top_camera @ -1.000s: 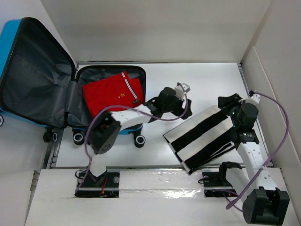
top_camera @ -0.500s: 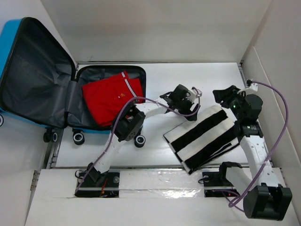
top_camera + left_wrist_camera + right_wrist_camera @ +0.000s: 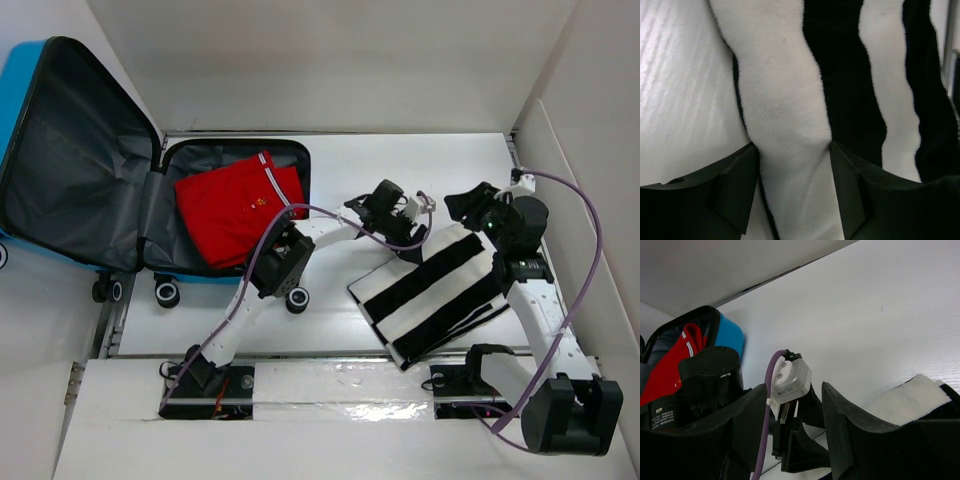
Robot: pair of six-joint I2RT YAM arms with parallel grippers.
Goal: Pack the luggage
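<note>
The luggage (image 3: 80, 170) lies open at the left, its blue shell lid propped up and showing grey lining. A folded red garment (image 3: 235, 205) rests in its base. A folded black-and-white striped cloth (image 3: 440, 290) lies on the table at centre right. My left gripper (image 3: 404, 240) is down on the cloth's far left edge. In the left wrist view it (image 3: 792, 147) is open, with the jaws on either side of a white stripe (image 3: 785, 90). My right gripper (image 3: 463, 206) is open and empty above the cloth's far corner (image 3: 910, 397), facing the left wrist.
White walls close in the table at the back and right (image 3: 560, 150). The suitcase's black wheels (image 3: 297, 299) face the near edge. A purple cable (image 3: 590, 270) loops beside the right arm. The suitcase's blue shell (image 3: 730, 332) and the red garment (image 3: 670, 370) show in the right wrist view.
My left arm has stretched out to the right and set its gripper on the striped cloth's far left edge. My right gripper has swung away from me and leftward over the cloth's far corner.
</note>
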